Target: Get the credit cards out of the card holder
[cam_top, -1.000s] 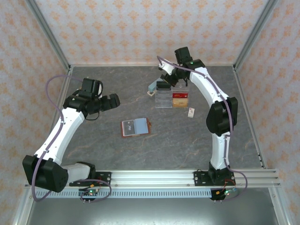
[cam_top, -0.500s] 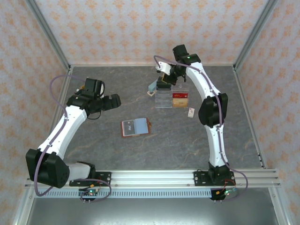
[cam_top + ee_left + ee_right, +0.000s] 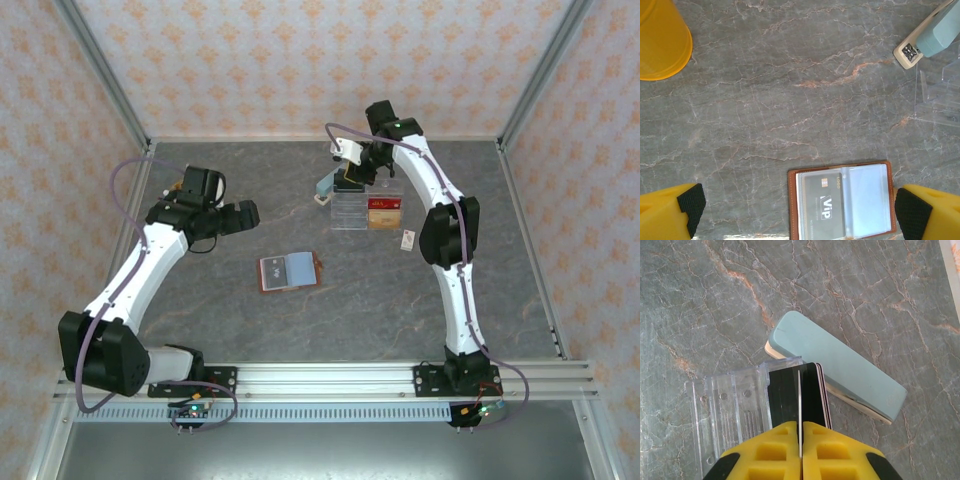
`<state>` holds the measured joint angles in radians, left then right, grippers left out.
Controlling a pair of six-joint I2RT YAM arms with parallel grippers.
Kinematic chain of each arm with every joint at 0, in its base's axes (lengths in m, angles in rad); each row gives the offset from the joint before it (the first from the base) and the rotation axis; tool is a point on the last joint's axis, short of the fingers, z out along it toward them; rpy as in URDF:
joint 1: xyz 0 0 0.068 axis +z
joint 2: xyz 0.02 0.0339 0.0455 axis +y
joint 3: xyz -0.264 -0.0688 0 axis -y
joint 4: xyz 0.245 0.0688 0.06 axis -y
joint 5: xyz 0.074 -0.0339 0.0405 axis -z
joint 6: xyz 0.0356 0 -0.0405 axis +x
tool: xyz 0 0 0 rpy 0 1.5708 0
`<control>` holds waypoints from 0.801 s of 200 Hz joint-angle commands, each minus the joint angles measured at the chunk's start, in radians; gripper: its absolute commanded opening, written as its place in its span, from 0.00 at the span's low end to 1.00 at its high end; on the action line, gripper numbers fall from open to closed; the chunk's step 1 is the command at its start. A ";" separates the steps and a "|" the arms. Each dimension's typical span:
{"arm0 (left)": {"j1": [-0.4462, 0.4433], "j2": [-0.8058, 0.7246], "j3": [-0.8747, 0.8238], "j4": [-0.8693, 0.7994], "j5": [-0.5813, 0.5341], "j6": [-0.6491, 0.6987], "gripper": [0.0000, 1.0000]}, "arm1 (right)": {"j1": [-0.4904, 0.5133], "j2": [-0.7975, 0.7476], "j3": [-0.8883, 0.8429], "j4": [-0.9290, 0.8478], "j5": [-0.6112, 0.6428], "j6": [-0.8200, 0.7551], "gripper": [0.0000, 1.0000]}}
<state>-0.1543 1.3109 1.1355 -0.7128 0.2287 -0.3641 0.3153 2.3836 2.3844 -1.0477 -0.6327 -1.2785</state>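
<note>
The card holder lies open mid-table, reddish-brown with clear sleeves. In the left wrist view its leather edge frames a dark "VIP" credit card in the left sleeve. My left gripper hovers up and left of it, open, its fingers wide apart with nothing between them. My right gripper is over the clear organiser. It is shut on a thin credit card seen edge-on. Below it, dark cards stand stacked in the organiser.
A light blue block lies against the organiser's far left side. A small white tag rests right of the organiser. Red and tan cards sit in its right part. A yellow rounded object shows at the left wrist view's top corner.
The right wrist has turned and come down a little above the organiser, still shut on the card. The left arm has shifted a little; its gripper stays open.
</note>
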 commanded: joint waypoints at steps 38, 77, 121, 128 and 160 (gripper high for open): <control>0.009 0.020 -0.008 0.023 0.051 0.030 1.00 | -0.001 0.023 0.012 -0.006 -0.019 -0.003 0.13; 0.009 0.017 -0.015 0.038 0.091 0.039 1.00 | -0.002 0.014 -0.003 0.012 -0.021 0.023 0.18; 0.009 0.005 -0.017 0.033 0.087 0.042 1.00 | -0.001 -0.031 -0.039 0.056 -0.019 0.063 0.24; 0.009 0.004 -0.016 0.033 0.088 0.040 1.00 | -0.002 -0.042 -0.047 0.062 -0.019 0.072 0.25; 0.009 -0.001 -0.017 0.030 0.086 0.034 1.00 | -0.001 -0.105 -0.092 0.081 -0.024 0.141 0.29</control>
<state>-0.1543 1.3277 1.1351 -0.6907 0.3103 -0.3401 0.3153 2.3756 2.3283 -0.9916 -0.6384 -1.2034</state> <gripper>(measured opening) 0.995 0.278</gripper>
